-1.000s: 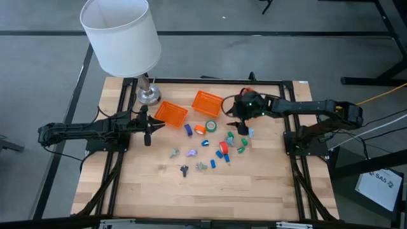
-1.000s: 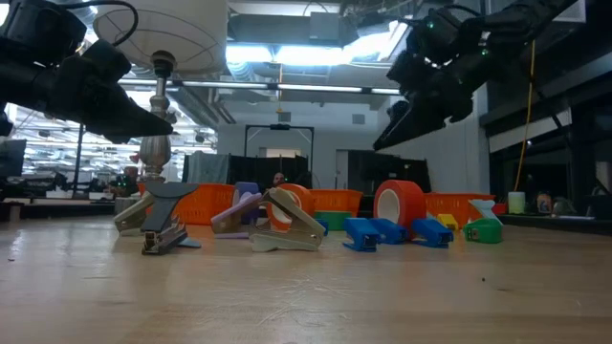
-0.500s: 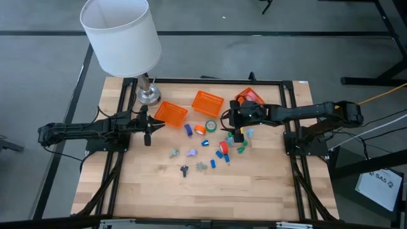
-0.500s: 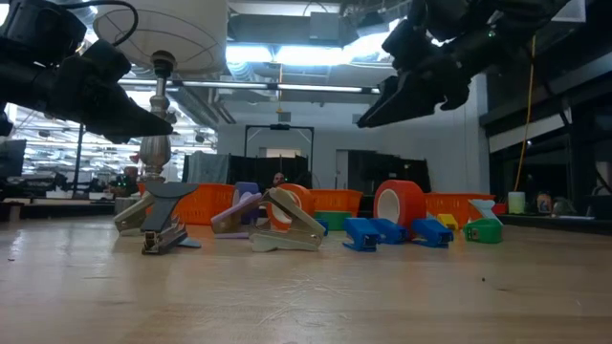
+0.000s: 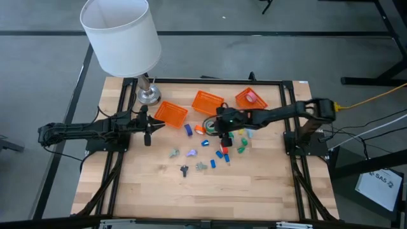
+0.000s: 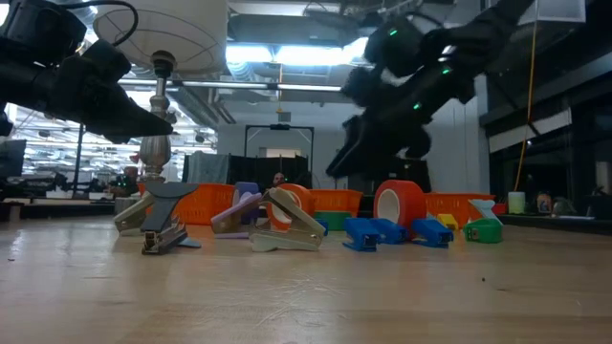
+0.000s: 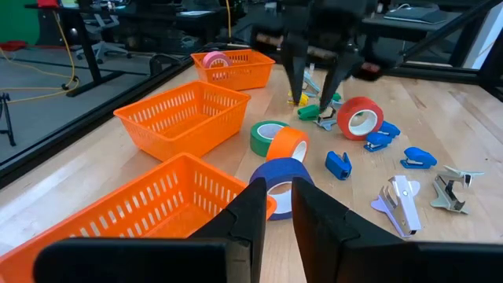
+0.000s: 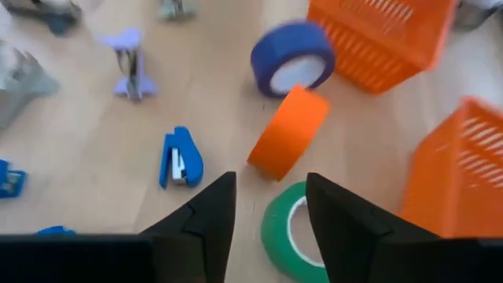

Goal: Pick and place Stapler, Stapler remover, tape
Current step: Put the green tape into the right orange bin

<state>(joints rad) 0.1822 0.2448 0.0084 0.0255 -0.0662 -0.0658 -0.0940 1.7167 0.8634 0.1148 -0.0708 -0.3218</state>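
Several rolls of tape lay clustered at the middle of the wooden table (image 5: pixel 267 191): a green roll (image 8: pixel 295 233), an orange roll (image 8: pixel 288 132) leaning just beside it, a blue roll (image 8: pixel 292 58) nearer an orange basket (image 8: pixel 379 35), and a red roll (image 7: pixel 359 119) set a little apart among small blue staplers (image 7: pixel 339 164) and grey staple removers (image 7: pixel 398 204). A pink roll (image 7: pixel 214 60) sat inside the far basket (image 7: pixel 236 68).

Over the green and orange rolls hung the right gripper (image 8: pixel 267 206), its dark fingers (image 8: pixel 203 216) parted by a moderate gap, holding nothing and touching nothing; the green roll showed directly between the fingertips. From overhead, the right arm stretched in from the table's right edge, its gripper (image 5: pixel 222 124) poised above the pile beside the middle basket (image 5: pixel 208 102).

The left gripper (image 7: pixel 271 206) waited near the table's left side, next to the nearest basket (image 7: pixel 149 212), its fingers (image 7: pixel 250 216) drawn close with only a thin slit between them and nothing held. The blue roll lay just ahead of its tips.

A white-shaded lamp (image 5: pixel 122 35) stood at the table's far left corner.
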